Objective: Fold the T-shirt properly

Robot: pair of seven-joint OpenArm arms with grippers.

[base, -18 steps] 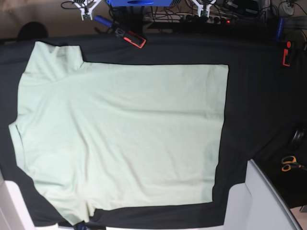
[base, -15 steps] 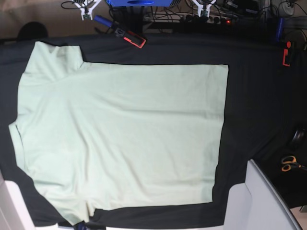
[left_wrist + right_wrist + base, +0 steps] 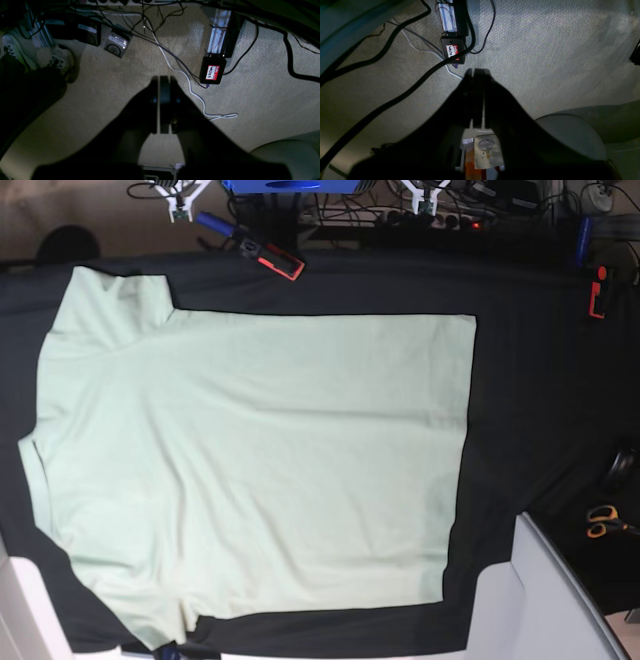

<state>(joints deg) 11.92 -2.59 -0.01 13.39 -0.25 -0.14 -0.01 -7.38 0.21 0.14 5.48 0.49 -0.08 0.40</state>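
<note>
Hanging over carpet, both grippers (image 3: 164,82) (image 3: 478,75) seemingly closed (T-shirt (image 3: 250,460) flat).

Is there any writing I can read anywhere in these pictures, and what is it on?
"hello" over handwritten "WALTER": red-and-white name sticker on a small black box lying on the carpet, left wrist view.
"hello" and "WALTE", the rest hidden by a black cable: the same sticker, right wrist view.
Labels on two dark boxes at upper left, left wrist view: too blurred to read.
T-shirt: no writing visible.
</note>
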